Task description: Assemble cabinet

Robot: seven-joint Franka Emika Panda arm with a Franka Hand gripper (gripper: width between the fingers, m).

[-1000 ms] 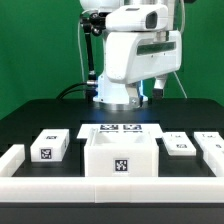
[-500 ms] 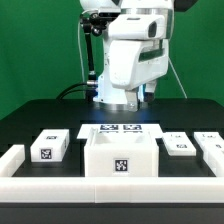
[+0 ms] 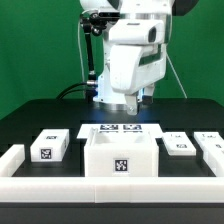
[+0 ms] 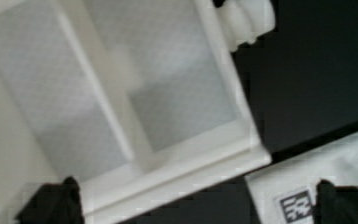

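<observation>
The cabinet box (image 3: 120, 155) is a big white box with a tag on its front, standing at the middle of the black table. The wrist view looks down into its long, narrow compartments (image 4: 140, 100). Small white tagged drawer blocks lie on the exterior view's left (image 3: 48, 147) and right (image 3: 180, 145), with another at the far right (image 3: 212, 143). My gripper (image 3: 127, 105) hangs above the box's back edge. It is open (image 4: 197, 205), its dark fingertips (image 4: 55, 202) wide apart and nothing held between them.
The marker board (image 3: 122, 128) lies flat just behind the box, and a corner of the flat tagged piece right of the box shows by one fingertip (image 4: 300, 205). Long white rail pieces run along the table's front (image 3: 110, 188) and the left side (image 3: 10, 158).
The arm's wrist has lowered a little and turned slightly above the box. The jaws stay wide apart, and no part on the table has moved.
</observation>
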